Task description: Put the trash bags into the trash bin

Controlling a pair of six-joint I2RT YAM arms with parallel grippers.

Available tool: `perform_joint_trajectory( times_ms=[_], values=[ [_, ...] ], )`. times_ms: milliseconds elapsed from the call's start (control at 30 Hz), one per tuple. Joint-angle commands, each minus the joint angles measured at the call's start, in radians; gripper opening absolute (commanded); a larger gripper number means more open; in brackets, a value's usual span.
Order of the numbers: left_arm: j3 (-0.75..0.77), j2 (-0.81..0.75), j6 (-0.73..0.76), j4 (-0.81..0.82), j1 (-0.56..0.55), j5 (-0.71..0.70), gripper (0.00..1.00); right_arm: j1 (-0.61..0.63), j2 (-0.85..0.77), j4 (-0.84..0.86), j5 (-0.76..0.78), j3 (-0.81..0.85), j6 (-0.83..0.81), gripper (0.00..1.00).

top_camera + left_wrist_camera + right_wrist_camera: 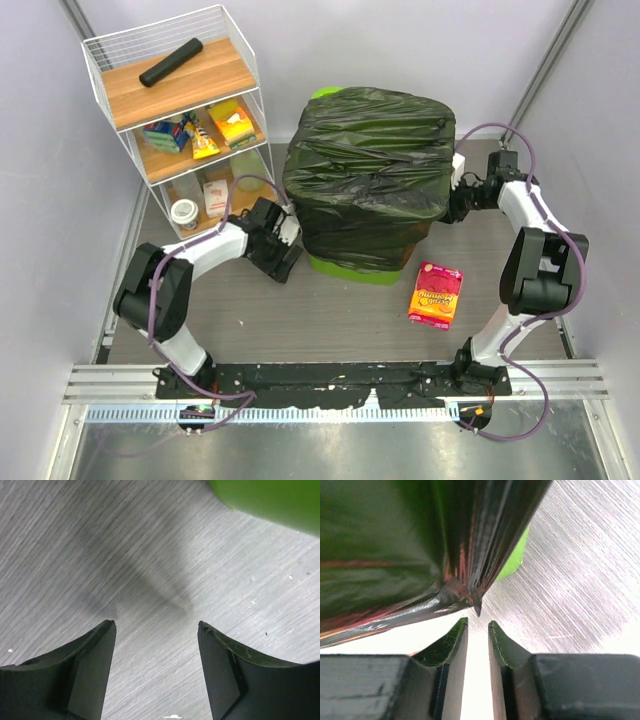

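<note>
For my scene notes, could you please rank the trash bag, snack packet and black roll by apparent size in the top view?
1. trash bag
2. snack packet
3. black roll, though its raised shelf brings it nearer

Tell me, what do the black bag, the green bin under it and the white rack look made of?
The trash bag: thin plastic film, glossy, judging by crinkles and shiny highlights. The trash bin: rigid lime-green plastic, smooth, probably moulded. The rack: white wire, likely coated metal; its shelves look like wood or laminate, by their tan tone.

On table (330, 325): trash bin (352, 268), snack packet (436, 294)
</note>
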Motion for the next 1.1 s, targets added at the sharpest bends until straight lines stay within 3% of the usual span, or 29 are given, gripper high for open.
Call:
perform_joint_trajectory(
  times_ms=[0,233,300,533,733,900,1067],
  values=[
    [0.02,-0.128,0.051,-0.066,-0.004,0.016,0.7,-0.006,-0.106,-0.077,0.058,0.023,-0.021,0.31],
    [0.053,-0.326,0.072,-0.183,0.058,0.005,0.72,-0.023,-0.215,-0.117,0.136,0.067,0.022,0.59],
    [0.087,-0.387,0.086,-0.226,0.103,0.005,0.72,-0.032,-0.244,-0.129,0.187,0.096,0.037,0.63],
    [0.354,-0.476,0.117,-0.362,0.206,-0.035,0.74,-0.064,-0.355,-0.212,0.378,0.227,0.101,0.66],
    [0.581,-0.409,0.013,-0.37,0.206,0.045,0.74,-0.069,-0.444,-0.432,0.314,0.346,0.074,0.68],
    [0.62,-0.354,-0.075,-0.312,0.2,0.232,0.74,-0.067,-0.529,-0.561,0.322,0.373,0.04,0.68],
    [0.604,-0.329,-0.138,-0.223,0.143,0.26,0.74,-0.067,-0.586,-0.629,0.357,0.39,0.06,0.69]
  ],
)
